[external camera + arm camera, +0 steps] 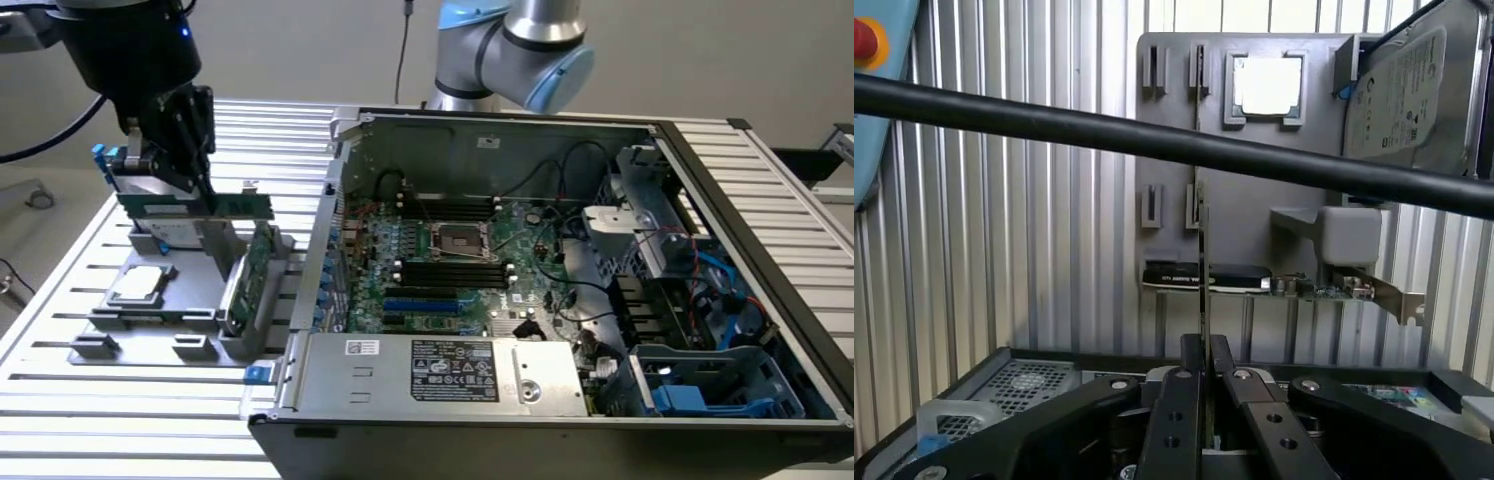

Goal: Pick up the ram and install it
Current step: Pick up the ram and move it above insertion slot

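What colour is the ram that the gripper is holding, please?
The ram is green; the exterior view shows it best.

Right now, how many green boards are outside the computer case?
2: the ram in the gripper, the expansion card standing in the gray holder. Others may be hidden.

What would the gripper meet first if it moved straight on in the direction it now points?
The gripper, shut on the ram, points down at the grey holder plate. The ram's lower edge would probably reach that plate first, near its slot pieces, though depth is unclear.
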Robot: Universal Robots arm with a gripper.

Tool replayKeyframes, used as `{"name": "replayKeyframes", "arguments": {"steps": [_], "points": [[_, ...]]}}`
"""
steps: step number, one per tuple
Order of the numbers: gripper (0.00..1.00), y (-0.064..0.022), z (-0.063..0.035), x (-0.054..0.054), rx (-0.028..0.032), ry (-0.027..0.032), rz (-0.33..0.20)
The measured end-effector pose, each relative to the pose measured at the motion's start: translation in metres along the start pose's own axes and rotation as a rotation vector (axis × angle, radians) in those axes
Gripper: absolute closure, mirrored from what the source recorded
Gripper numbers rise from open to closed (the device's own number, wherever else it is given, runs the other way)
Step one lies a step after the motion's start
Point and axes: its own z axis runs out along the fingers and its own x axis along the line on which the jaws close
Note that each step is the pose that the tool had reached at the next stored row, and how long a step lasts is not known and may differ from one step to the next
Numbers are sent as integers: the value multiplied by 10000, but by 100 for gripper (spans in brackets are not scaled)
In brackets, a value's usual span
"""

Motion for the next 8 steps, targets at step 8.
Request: {"name": "replayKeyframes", "arguments": {"steps": [8], "points": [[86, -285, -69, -14, -2, -69, 2]]}}
